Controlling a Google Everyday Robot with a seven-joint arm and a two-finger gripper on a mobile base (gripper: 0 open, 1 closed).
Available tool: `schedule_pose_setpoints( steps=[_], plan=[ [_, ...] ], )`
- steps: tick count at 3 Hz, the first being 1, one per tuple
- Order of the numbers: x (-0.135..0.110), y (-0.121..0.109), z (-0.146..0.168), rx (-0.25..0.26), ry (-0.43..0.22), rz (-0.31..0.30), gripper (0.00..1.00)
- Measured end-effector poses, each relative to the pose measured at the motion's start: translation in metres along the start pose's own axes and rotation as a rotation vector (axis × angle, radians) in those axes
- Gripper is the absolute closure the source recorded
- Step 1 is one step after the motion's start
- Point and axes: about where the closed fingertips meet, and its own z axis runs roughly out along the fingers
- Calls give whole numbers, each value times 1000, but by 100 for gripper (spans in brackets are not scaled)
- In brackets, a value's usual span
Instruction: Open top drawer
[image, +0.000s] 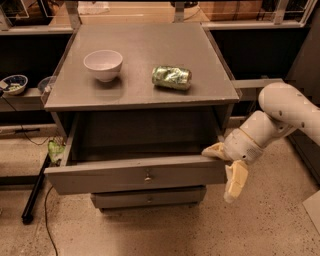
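The top drawer (100, 177) is the wide grey one with a small metal knob (147, 176) at its centre. It stands pulled far out of the grey cabinet (145, 95), and its deep box shows empty. My gripper (220, 172) is at the right end of the drawer front, on a white arm (280, 115) that comes in from the right. It is open. One cream finger (214, 150) points left at the drawer's top right corner, and the other finger (235, 182) hangs down beside the front. It holds nothing.
A white bowl (103, 64) and a crushed green can (171, 77) lie on the cabinet top. A narrower drawer (150, 197) sits shut below. A black bar (35, 192) and a cable lie on the floor at left. Dark shelves flank the cabinet.
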Motion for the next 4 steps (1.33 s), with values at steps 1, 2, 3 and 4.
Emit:
schedule_pose_setpoints(
  steps=[1, 2, 3, 4],
  plan=[
    [3, 10, -2, -8, -7, -7, 0],
    [7, 19, -5, -13, -14, -9, 0],
    [15, 27, -8, -16, -27, 0, 0],
    [22, 35, -11, -19, -42, 10, 0]
  ],
)
